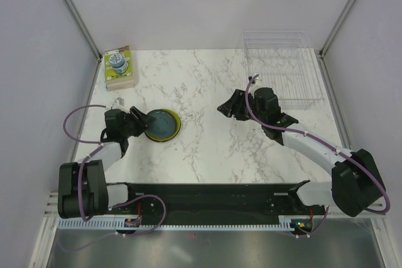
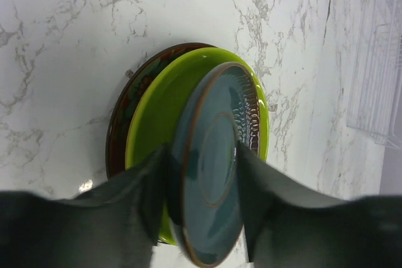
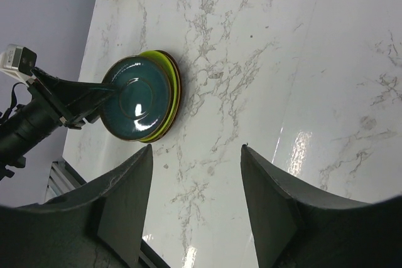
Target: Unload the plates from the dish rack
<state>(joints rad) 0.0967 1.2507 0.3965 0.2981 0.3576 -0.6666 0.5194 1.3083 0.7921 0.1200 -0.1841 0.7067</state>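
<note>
Left fingers: the left arm's dark fingers (image 2: 141, 211) are half open around the rim of the glossy dark teal-blue round plate (image 2: 213, 161), one on each face. An edge hold is judged to have been used so that the plate can be laid down flat.
Teal plate: it appears to be at a tilt, just over the stack, and is now being released.
Stack: a plain lime green round plate (image 2: 157, 117) is laid on a dark plate with a reddish-brown rim (image 2: 120, 123). Whether a fourth plate lies beneath cannot be told. The plates are nested on the white marble desk (image 1: 207, 149), left of centre, so that little room is taken.
Rack: the clear wire-slatted dish rack (image 1: 279, 61) is seen at the far right corner, well apart from the stack. No plate is seen in it.
Right fingers: the right arm's fingers (image 3: 125, 211) are spread wide with nothing held. They are parked mid-desk, out of the left arm's way.
Stage: the unloading is judged nearly done, with only the left hand's withdrawal needed.
</note>
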